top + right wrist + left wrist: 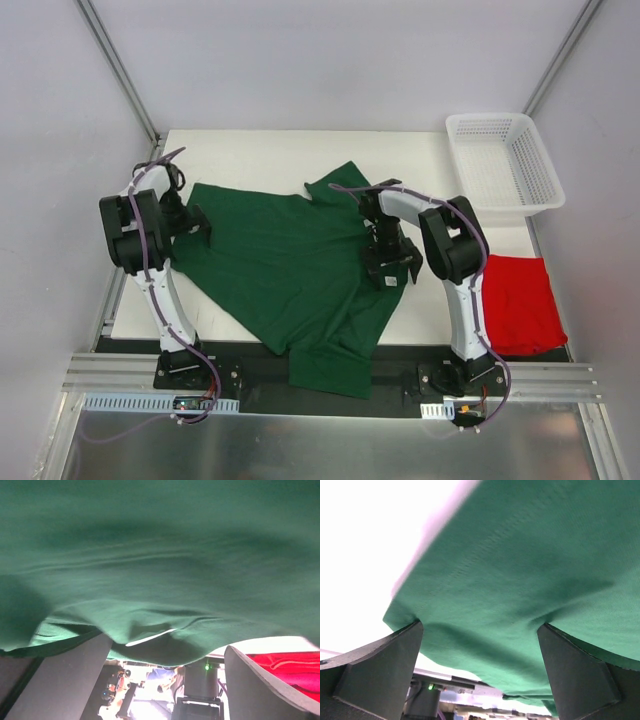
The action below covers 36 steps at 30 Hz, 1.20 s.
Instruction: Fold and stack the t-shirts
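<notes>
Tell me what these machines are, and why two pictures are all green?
Those are two robot arms at a white table. The big picture looks down from above. The other two come from cameras on the wrists, so close that the green t-shirt fills them. It lies spread and rumpled, one end hanging over the near edge. The left gripper and right gripper are open against the cloth, clamping nothing. A folded red t-shirt lies on the right; a white basket stands empty in the far corner.
</notes>
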### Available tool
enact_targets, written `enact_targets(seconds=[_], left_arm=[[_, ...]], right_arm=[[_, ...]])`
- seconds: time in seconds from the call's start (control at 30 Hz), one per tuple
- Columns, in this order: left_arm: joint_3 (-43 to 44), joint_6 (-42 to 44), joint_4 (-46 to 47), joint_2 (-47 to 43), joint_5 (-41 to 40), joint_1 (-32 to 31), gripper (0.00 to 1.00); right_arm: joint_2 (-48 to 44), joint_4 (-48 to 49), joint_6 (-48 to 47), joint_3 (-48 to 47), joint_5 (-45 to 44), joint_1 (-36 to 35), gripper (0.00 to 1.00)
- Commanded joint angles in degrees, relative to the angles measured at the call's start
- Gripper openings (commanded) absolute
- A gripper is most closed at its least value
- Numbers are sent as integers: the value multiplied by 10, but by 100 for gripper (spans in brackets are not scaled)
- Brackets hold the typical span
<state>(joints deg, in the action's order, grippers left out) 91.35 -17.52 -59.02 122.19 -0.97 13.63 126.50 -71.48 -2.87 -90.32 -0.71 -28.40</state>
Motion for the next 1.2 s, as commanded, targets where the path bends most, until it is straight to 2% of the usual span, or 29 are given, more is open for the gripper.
enact_targets(seconds=[0.0,0.1,0.2,0.33,0.43,0.5,0.67,0.73,0.93,0.97,1.0,1.17], left_arm=[[-43,-1,-3,-62,-66,29,99],[-52,-5,-7,-98,-78,32,99],[-35,-25,-18,-150,-54,25,99],[19,-37,-14,-177,0,-4,99],[78,-25,-7,-118,46,-26,99],[102,-28,-7,-65,106,-31,99],[146,-20,46,-16,202,-54,99],[137,-29,72,-13,277,-55,99],[61,-93,224,-34,465,-55,99],[44,-108,245,-48,482,-55,99],[25,-122,306,-56,504,-55,99],[-67,-192,396,-105,561,-58,99]], right_arm=[[-31,-37,-7,30,-53,9,96],[-69,-46,-6,24,-64,10,96],[-127,-51,4,-24,-84,10,96],[-115,-51,1,-149,-96,11,96],[-80,-8,-14,-193,-92,17,96],[-58,41,-12,-216,-66,26,96],[-13,127,16,-262,52,50,96],[4,178,27,-274,83,53,96],[95,201,27,-378,143,55,96],[101,209,27,-381,156,56,96],[105,216,27,-384,163,56,96],[89,228,50,-371,201,53,96]])
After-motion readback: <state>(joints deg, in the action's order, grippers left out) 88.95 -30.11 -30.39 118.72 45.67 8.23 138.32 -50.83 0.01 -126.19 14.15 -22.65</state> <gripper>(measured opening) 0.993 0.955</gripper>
